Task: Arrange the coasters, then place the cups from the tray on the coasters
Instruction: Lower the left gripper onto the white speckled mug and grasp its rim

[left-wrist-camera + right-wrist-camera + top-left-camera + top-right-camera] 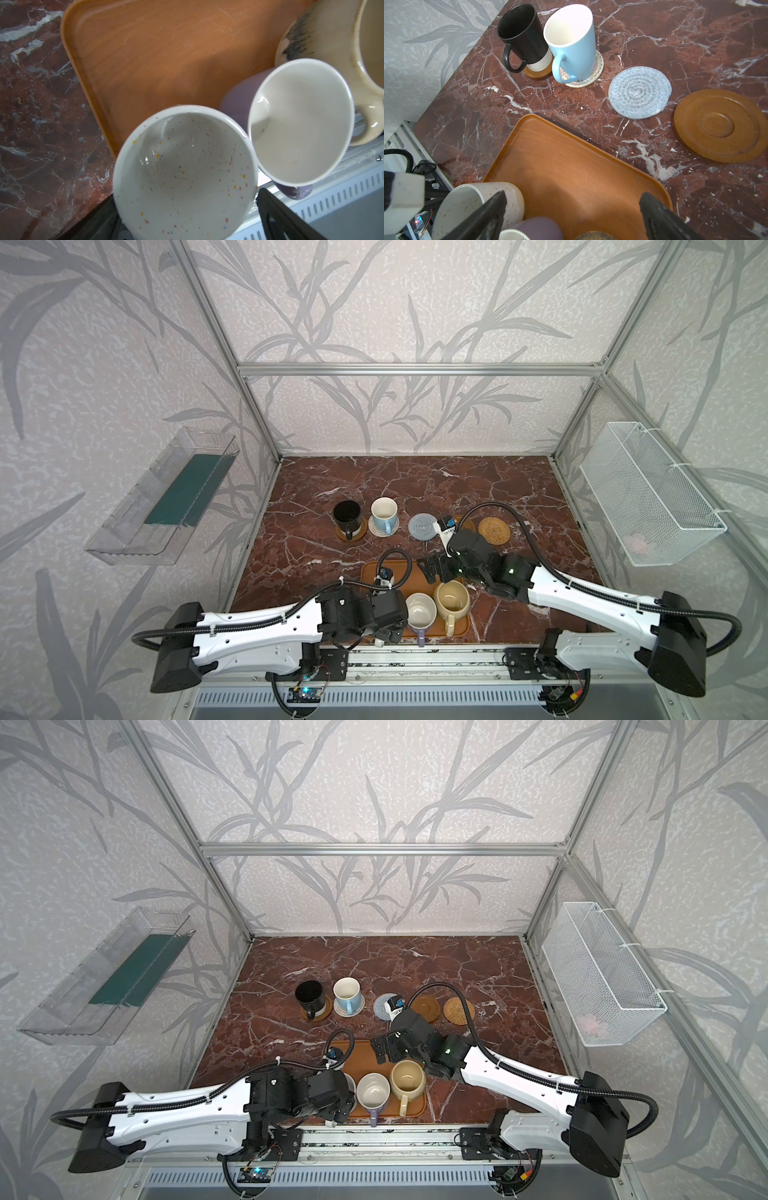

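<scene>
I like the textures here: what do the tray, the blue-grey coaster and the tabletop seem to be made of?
The tray looks like wood or wood-look laminate: smooth satin surface, faint grain lines. The blue-grey coaster seems to be woven cotton-like cord, coiled in rings, matte. The tabletop looks like red-brown marble, or a marble print: white veins, slight sheen.

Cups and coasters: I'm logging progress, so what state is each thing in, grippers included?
black mug: upright, on covered wooden coaster
light blue mug: upright, on cream coaster
speckled mug: upright, on tray
lavender mug: upright, on tray
beige mug: upright, on tray
blue-grey coaster: bare
other wooden coaster: bare
rattan coaster: bare
left gripper: jaws open, over speckled mug
right gripper: jaws open, over tray
</scene>
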Controlling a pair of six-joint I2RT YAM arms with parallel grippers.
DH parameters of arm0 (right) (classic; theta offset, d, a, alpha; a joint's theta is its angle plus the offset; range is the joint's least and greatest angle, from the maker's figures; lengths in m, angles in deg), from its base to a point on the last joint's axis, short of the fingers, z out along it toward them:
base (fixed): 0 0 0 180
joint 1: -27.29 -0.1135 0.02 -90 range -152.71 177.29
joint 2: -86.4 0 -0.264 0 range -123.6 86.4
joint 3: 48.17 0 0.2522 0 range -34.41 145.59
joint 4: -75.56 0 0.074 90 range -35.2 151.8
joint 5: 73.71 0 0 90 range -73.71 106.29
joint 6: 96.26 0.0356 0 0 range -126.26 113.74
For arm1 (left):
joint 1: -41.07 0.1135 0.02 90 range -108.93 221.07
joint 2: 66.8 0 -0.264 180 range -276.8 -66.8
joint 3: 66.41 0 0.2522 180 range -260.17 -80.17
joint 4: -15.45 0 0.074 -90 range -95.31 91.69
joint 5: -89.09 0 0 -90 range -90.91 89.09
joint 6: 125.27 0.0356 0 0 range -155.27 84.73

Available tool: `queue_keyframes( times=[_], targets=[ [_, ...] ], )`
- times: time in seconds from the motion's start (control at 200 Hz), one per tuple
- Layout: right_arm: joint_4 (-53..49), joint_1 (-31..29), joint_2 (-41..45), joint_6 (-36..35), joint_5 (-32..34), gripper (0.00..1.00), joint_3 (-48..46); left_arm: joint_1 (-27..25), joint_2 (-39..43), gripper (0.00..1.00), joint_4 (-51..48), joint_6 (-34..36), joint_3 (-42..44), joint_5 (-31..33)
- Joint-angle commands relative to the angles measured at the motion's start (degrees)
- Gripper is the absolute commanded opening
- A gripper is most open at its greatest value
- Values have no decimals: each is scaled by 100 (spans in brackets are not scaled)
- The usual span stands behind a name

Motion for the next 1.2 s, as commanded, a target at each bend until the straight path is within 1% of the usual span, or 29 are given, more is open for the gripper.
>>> queue_keyframes(
  times=[0.0,0.075,0.155,0.305,0.405,0.52,0.605,0.64,0.7,0.755,0.82,0.93,1.03,1.105,1.195],
  targets=[
    [148,11,-62,47,3,99,-68,-60,-38,99,-54,-142,107,316],
    [164,14,-98,59,-2,99,-62,-64,-43,95,-154,-171,130,398],
    [170,13,-155,70,6,99,-51,-65,-86,88,-184,-171,162,395],
    [133,9,-281,102,9,99,28,-65,-144,85,-83,-196,280,341],
    [102,9,-352,113,-28,99,72,-65,-154,81,-130,-237,319,398],
    [56,9,-413,118,-54,99,129,-65,-89,81,-341,-321,319,587],
    [65,9,-458,121,-55,99,152,-65,-7,77,-410,-343,374,755],
    [75,10,-479,122,-56,99,164,-64,21,75,-371,-335,410,795],
    [67,9,-519,133,-71,99,194,-65,64,68,-244,-305,475,813],
    [45,9,-554,131,-97,99,229,-57,87,66,-184,-296,520,824],
    [28,14,-590,131,-116,99,260,-56,109,61,-158,-291,554,849],
    [24,10,-643,146,-125,99,297,-56,152,57,-112,-264,630,830],
    [28,9,-688,157,-150,100,335,-56,210,56,-50,-240,660,821],
    [42,9,-715,162,-190,100,369,-43,250,47,-11,-226,678,847],
    [129,10,-733,132,-272,100,371,-43,269,41,55,-209,705,890]
  ],
)
